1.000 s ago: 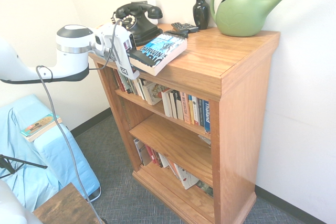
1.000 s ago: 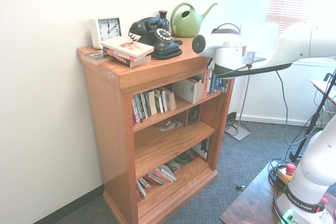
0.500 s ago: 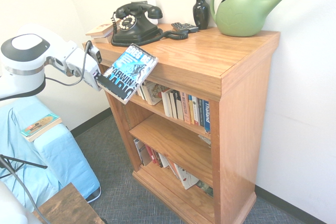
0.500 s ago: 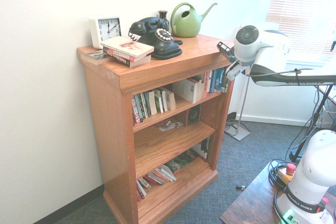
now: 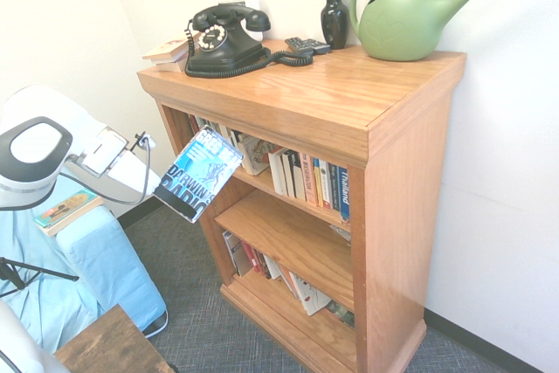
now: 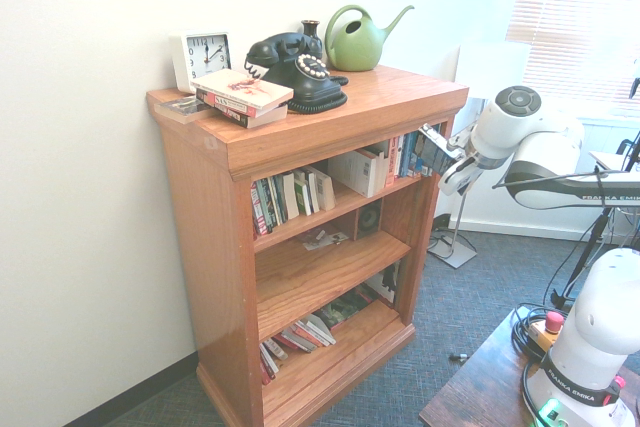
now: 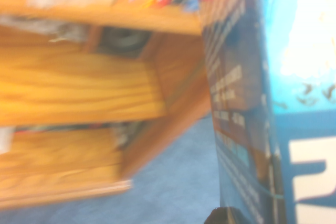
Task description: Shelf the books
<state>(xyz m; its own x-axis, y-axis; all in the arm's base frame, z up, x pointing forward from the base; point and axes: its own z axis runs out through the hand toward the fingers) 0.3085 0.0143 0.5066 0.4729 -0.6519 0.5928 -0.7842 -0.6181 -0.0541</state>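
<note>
You can see the gripper closed tight on one edge of the paperback, so the book hangs in the air and rests on nothing. It is in front of the wooden bookcase, away from the front corner at the telephone end, about level with the upper shelf. The blue-and-black cover with large white letters faces out and is tilted. In the second exterior view you see the book edge-on, against the opposite front corner of the bookcase, because this camera looks from the other side. Whether the book touches the wood, you cannot tell. The wrist view shows the dark spine and blue cover very close and blurred, with the shelves behind.

On top of the bookcase stand a black telephone, a dark vase and a green watering can. A white clock and a small pile of books are at the wall end of the top. Rows of books fill the upper shelf.
</note>
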